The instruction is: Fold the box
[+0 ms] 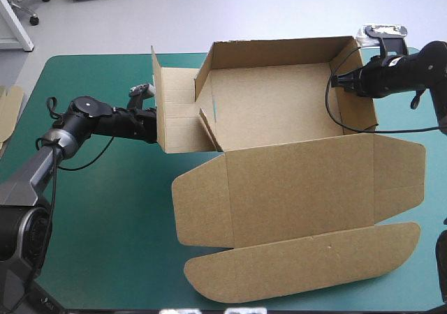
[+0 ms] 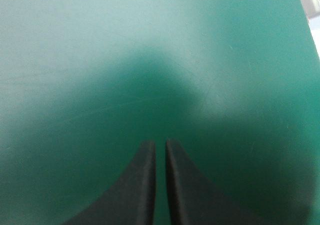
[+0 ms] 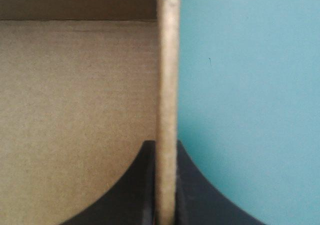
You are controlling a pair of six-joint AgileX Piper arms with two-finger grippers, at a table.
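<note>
The brown box (image 1: 276,101) stands mid-table as an open tray, its back and right walls raised. Its left wall flaps (image 1: 174,111) stand partly unfolded, and its lid (image 1: 300,181) lies flat toward the front edge. My left gripper (image 1: 152,122) sits just outside those left flaps. In the left wrist view it (image 2: 160,142) is shut with nothing between the fingers and only teal-green cover ahead. My right gripper (image 1: 338,81) is at the right wall's top edge. In the right wrist view it (image 3: 167,144) is shut on that wall (image 3: 168,60), tray floor (image 3: 75,95) to one side.
An edge of more brown board (image 1: 8,108) shows at the table's left edge. Bare teal-green cover (image 1: 105,209) lies left of the lid. The lid's rounded front flap (image 1: 300,262) reaches close to the front edge.
</note>
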